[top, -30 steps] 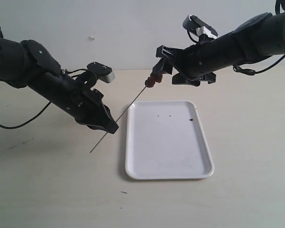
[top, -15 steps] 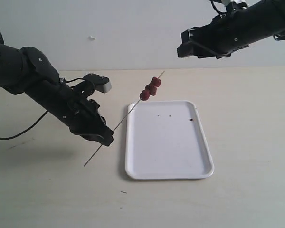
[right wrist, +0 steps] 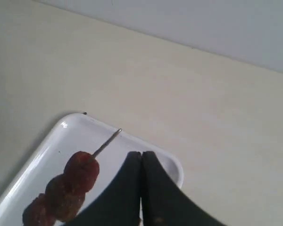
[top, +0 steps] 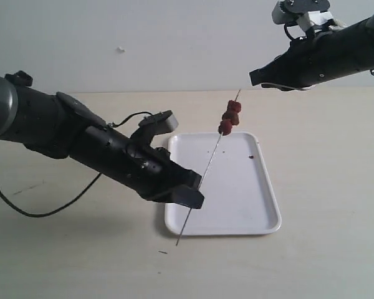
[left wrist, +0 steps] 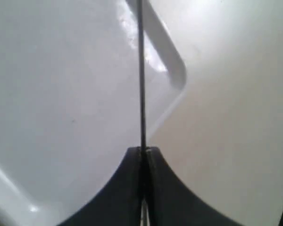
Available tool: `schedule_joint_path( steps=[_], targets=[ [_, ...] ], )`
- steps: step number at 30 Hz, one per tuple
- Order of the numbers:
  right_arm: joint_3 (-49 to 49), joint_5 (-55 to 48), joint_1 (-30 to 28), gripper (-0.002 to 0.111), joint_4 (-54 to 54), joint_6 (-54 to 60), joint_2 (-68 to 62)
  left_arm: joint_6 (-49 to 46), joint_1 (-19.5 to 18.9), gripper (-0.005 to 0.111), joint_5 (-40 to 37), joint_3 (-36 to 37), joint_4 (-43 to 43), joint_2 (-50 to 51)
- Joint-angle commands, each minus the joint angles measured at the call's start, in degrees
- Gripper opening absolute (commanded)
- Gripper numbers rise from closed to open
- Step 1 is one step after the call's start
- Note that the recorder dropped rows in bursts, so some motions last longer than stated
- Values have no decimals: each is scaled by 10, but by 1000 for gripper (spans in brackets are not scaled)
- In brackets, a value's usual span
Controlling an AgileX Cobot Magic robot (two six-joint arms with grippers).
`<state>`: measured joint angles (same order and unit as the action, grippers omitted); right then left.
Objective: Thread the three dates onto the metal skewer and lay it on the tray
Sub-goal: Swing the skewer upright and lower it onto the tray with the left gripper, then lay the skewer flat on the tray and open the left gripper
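Observation:
My left gripper (top: 196, 198) is shut on the metal skewer (top: 207, 165), near its lower end, above the tray's near left part. The rod slants up and away over the tray (top: 262, 187). Three dates (top: 230, 116) sit stacked on its upper part, just under the tip. In the left wrist view the skewer (left wrist: 141, 75) runs straight out from the shut left gripper (left wrist: 143, 150) across the tray (left wrist: 61, 94). My right gripper (top: 254, 77) hangs high at the back right, shut with nothing in it; its view shows the dates (right wrist: 66, 190) and skewer tip (right wrist: 111, 139) beside the right gripper (right wrist: 141, 154).
The tray's floor carries a few dark crumbs (top: 252, 156) near its far right corner. A small dark speck (top: 163, 252) lies on the beige table in front of the tray. A black cable (top: 37, 212) trails from the left arm.
The left arm has swung right, bringing the skewer with its dates over the tray and tilting it steeper. The right gripper has risen and drawn back to the right, away from the dates.

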<state>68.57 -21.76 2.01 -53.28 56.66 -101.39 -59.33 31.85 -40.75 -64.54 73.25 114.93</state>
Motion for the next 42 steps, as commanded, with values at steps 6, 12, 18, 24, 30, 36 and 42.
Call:
schedule_joint_path(
  steps=[6,12,18,24,30,36,42],
  targets=[
    [-2,-22,-1,0,-8,5,31,72,18,0,19,-5,127,40],
    [-2,-65,-1,0,-7,2,42,139,18,0,34,-29,134,59],
    [-2,-65,-1,0,-11,2,42,172,18,0,39,-29,134,84],
    [-2,-69,-1,0,-22,2,42,176,18,22,37,-29,132,84],
    [-2,-70,-1,0,-22,2,42,176,18,44,37,-29,132,84],
    [-2,-71,-1,0,-22,2,42,176,18,51,37,-29,132,84],
    [-2,-71,-1,0,-22,2,42,176,18,51,35,-29,132,84]
  ],
)
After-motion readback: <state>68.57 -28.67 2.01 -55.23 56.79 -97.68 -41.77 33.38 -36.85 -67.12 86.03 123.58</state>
